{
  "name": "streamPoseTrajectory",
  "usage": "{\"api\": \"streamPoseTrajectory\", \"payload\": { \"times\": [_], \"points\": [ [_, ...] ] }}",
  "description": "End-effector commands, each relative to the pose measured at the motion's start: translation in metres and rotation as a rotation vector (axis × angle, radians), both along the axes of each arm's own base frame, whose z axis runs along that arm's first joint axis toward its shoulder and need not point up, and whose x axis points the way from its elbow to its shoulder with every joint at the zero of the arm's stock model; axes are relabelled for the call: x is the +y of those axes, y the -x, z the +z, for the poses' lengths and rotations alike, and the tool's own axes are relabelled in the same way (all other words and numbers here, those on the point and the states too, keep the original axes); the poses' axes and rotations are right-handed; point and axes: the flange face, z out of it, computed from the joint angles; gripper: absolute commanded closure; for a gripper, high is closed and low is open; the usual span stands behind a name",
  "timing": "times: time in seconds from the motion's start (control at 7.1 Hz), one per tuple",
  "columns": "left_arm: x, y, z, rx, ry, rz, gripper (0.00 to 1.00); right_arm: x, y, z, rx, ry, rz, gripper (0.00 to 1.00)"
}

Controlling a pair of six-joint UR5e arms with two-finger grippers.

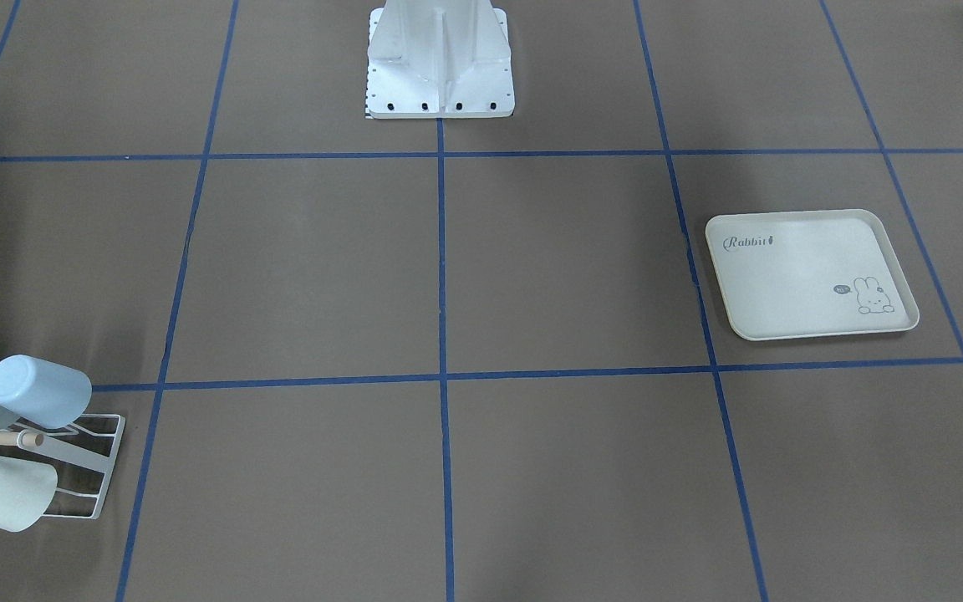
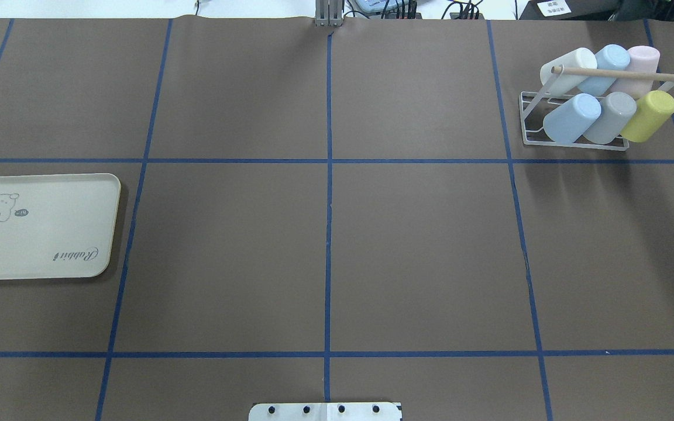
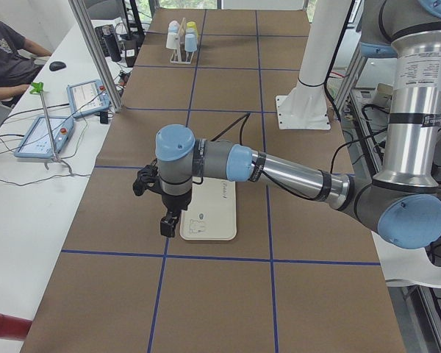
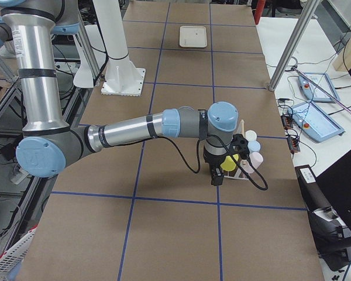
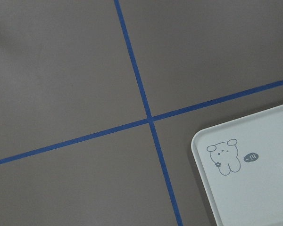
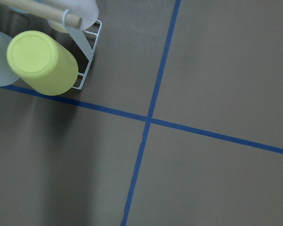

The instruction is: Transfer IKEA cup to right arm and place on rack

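The white wire rack [image 2: 525,126] with its wooden rod [image 2: 618,73] stands at the table's far right. Several pastel IKEA cups rest tilted on it, among them a yellow one [image 2: 650,116] and a light blue one [image 2: 571,118]. The right wrist view shows the yellow cup [image 6: 40,61] at the rack's corner [image 6: 89,61]. My right gripper [image 4: 217,177] hangs beside the rack [image 4: 245,171], and I cannot tell its state. Over the tray's [image 3: 213,213] edge hangs my left gripper [image 3: 169,224], state also unclear. No cup shows at either gripper.
The cream rabbit-print tray [image 2: 38,228] lies bare at the table's left. The robot's white base [image 2: 325,411] sits at the near middle edge. A side bench holds tablets [image 3: 44,136] and cables, with a seated person [image 3: 4,51] beyond.
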Motion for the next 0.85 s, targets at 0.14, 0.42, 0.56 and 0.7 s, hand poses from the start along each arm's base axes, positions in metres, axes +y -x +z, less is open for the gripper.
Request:
{"api": "streamPoseTrajectory", "payload": {
  "times": [0.14,0.42,0.56,0.7],
  "points": [
    [0.006,0.000,0.086,0.005,0.081,-0.006,0.00,0.012,0.003,0.019,-0.026,0.040,0.000,0.00],
    [0.007,0.000,0.091,0.012,0.085,-0.008,0.00,0.014,0.005,0.026,-0.053,0.056,0.001,0.00],
    [0.005,-0.003,0.083,0.055,0.091,-0.036,0.00,0.014,0.004,0.022,-0.057,0.051,0.003,0.00],
    [-0.003,-0.009,0.070,0.089,0.123,-0.124,0.00,0.014,0.006,0.021,-0.077,0.051,0.006,0.00]
  ]
}}
